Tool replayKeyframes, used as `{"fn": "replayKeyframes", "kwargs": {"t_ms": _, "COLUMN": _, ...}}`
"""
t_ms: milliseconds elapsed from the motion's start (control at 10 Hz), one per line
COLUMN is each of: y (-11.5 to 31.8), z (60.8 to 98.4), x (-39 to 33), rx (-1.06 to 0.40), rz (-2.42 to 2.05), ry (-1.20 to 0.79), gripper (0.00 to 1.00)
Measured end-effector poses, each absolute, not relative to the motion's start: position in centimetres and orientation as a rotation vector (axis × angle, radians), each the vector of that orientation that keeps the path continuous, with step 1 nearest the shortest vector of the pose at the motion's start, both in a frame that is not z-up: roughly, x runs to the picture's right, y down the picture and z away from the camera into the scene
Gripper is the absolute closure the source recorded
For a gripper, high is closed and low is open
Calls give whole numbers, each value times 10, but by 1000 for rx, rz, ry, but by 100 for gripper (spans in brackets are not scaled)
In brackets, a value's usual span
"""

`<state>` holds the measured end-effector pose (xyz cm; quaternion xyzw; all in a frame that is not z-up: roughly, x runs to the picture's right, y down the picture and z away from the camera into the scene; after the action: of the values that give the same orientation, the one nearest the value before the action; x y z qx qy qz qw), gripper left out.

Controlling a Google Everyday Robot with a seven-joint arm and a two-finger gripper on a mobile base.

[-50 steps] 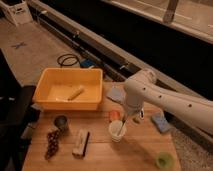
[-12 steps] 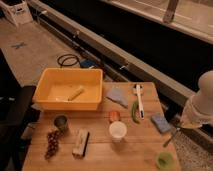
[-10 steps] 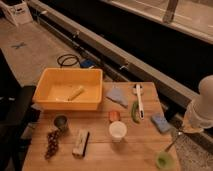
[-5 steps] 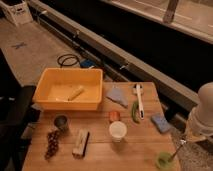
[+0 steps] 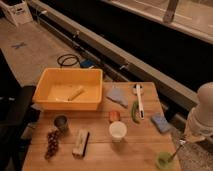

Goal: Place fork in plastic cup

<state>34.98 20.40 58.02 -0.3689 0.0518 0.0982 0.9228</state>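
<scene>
The light-green plastic cup (image 5: 162, 161) stands at the front right corner of the wooden table (image 5: 100, 150). The slim metal fork (image 5: 176, 151) slants down to the left, its lower end at the cup's rim or just inside it. My gripper (image 5: 186, 140) is at the fork's upper end, just beyond the table's right edge, shut on the fork. The white arm (image 5: 204, 112) rises above it and hides most of the gripper.
A white cup (image 5: 118, 131) stands mid-table and a dark grey cup (image 5: 61, 122) at the left. A yellow bin (image 5: 65, 104) is at the back left. A white-handled utensil (image 5: 139, 100), blue cloth (image 5: 117, 96), blue sponge (image 5: 161, 122), grapes (image 5: 51, 142) and a wooden eraser (image 5: 80, 142) lie around.
The arm has risen slightly and moved right with the fork. The fork's lower end has moved from the white cup onto the green one.
</scene>
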Motion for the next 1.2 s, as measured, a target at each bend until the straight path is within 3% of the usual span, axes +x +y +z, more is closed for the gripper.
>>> {"fn": "replayKeyframes", "kwargs": {"t_ms": 1200, "y": 243, "z": 633, "x": 327, "rx": -881, "rz": 201, "ry": 135, "gripper": 100}}
